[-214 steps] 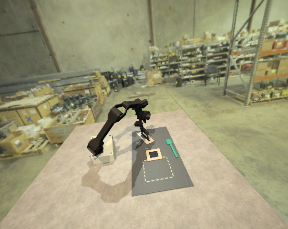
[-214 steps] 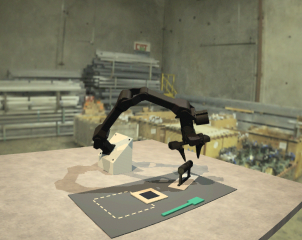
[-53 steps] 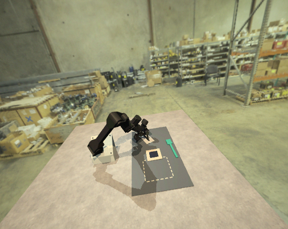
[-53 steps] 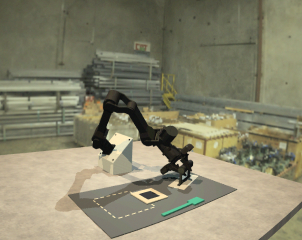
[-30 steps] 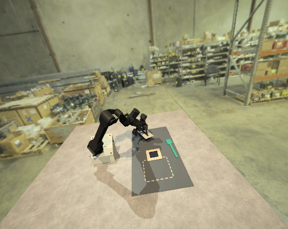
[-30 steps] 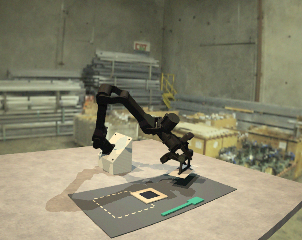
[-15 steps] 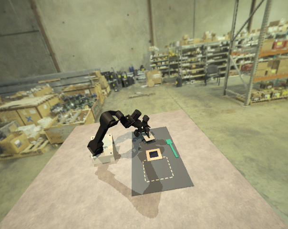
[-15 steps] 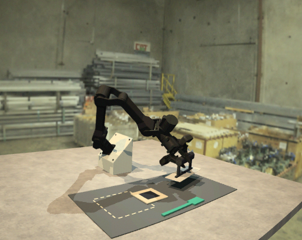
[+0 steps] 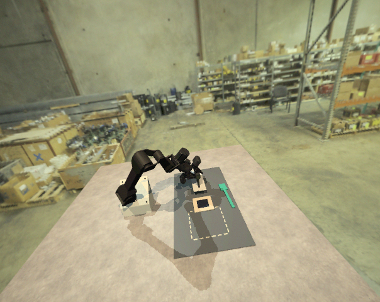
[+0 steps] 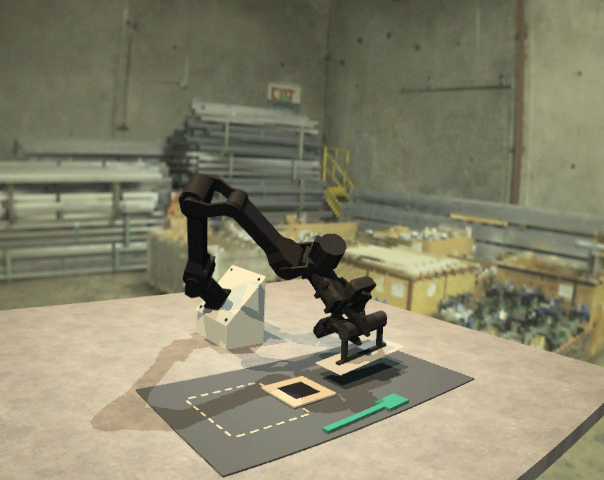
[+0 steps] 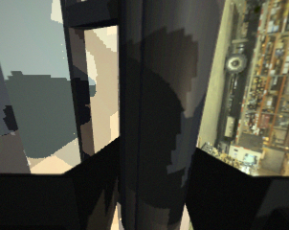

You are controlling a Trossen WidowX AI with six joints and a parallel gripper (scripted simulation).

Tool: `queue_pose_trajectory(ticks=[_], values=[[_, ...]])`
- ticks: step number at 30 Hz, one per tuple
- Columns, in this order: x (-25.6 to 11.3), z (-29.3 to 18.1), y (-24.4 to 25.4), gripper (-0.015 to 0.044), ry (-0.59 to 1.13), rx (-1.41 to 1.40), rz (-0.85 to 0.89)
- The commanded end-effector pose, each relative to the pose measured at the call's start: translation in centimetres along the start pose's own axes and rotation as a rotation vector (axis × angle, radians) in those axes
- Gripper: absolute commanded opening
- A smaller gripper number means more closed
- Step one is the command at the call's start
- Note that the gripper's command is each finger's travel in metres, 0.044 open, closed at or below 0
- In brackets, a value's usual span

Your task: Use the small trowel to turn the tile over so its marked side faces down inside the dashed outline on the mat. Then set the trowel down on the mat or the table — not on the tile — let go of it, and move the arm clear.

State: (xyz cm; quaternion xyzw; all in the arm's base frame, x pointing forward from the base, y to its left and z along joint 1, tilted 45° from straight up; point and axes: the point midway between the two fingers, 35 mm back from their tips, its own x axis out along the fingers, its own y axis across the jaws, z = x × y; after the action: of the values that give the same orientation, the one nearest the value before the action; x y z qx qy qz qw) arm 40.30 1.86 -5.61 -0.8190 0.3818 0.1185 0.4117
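Observation:
The tile (image 9: 203, 203) (image 10: 297, 390), cream with a dark square mark facing up, lies flat and overlaps the outline's edge nearest the held trowel; most of it is outside. The dashed outline (image 9: 228, 231) (image 10: 239, 435) is on the grey mat (image 9: 184, 248) (image 10: 227, 459). The small trowel (image 9: 195, 189) (image 10: 338, 366) (image 11: 159, 86) has a flat cream blade and a black bar handle on two posts. My gripper (image 9: 195, 175) (image 10: 359, 324) (image 11: 148, 139) is shut on the handle. The blade hangs slightly above the mat beyond the tile. In the wrist view the bar hides most of the blade.
A green spatula-shaped tool (image 9: 228, 196) (image 10: 356, 416) lies on the mat beside the tile, near the mat's long edge away from the arm base. The pale arm base block (image 9: 136, 211) (image 10: 243, 328) stands on the table (image 9: 281, 260) (image 10: 59, 351) on the opposite side.

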Motion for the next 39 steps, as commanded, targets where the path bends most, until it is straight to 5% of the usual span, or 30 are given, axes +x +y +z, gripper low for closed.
queue_pose_trajectory(ticks=[1, 39], values=[[-0.2, -0.2, -0.6, 0.0000, 0.004, 0.022, -0.017], [2.3, -2.0, 2.3, 0.0000, 0.005, 0.021, -0.016]])
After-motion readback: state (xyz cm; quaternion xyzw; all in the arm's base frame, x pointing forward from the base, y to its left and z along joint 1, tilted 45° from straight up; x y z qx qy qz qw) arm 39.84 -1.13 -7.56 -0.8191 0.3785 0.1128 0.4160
